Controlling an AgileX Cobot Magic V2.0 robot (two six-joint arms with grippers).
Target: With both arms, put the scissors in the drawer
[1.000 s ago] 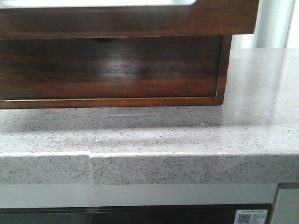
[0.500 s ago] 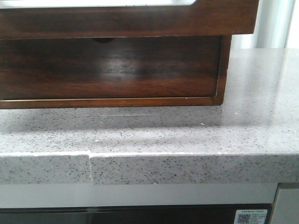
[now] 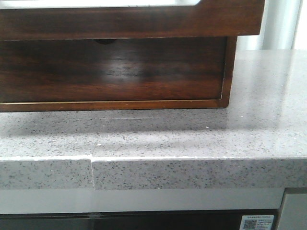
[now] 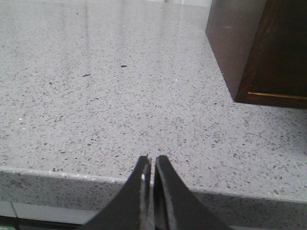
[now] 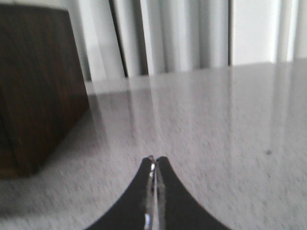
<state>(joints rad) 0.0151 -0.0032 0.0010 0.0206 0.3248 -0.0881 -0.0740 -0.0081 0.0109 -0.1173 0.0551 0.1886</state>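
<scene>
Front view: drawer [image 3: 129,21] pulled out above the counter [image 3: 192,139]; scissors unseen. Left gripper [image 4: 149,165] and right gripper [image 5: 153,165] both closed, empty, flanking the cabinet [image 4: 254,48].

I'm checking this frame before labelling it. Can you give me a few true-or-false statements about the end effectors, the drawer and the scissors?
1. The left end effector is shut with nothing between its fingers. True.
2. The right end effector grips the scissors. False: it is shut and empty, and no scissors show in any view.
3. The drawer sticks out past the cabinet front below it. True.
4. The cabinet stands on a wooden table. False: it stands on a speckled grey stone counter.
5. Both arms show in the front view. False: neither arm appears there.
</scene>
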